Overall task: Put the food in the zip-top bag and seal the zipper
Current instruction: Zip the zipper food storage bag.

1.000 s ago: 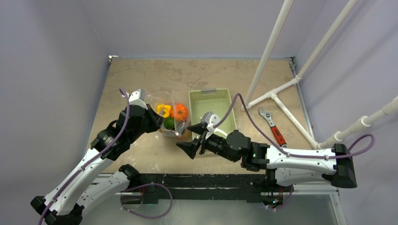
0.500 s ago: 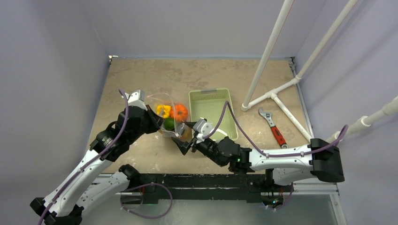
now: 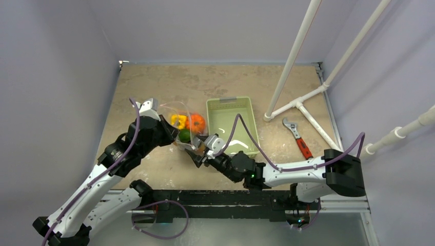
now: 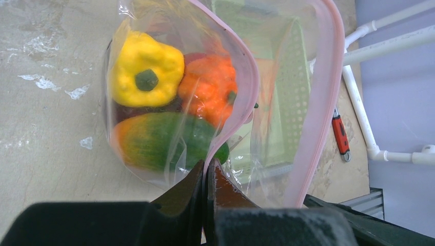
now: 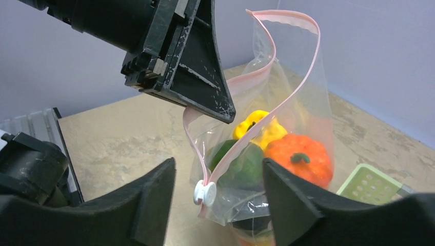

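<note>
Left tool pinched tight on the zipper, holding the zip-top bag upright and open. Right tool spread wide, flanking the white slider without touching it. Inside the bag: yellow pepper, orange pumpkin, green piece. Bag sits on the surface beside the basket.

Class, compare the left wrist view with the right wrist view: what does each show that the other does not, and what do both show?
Only left wrist: the wrench and white pipes. Only right wrist: the white slider on the zipper, and the open right gripper. Both: the bag with pepper, pumpkin and green piece inside, and the left gripper shut on the zipper.
</note>
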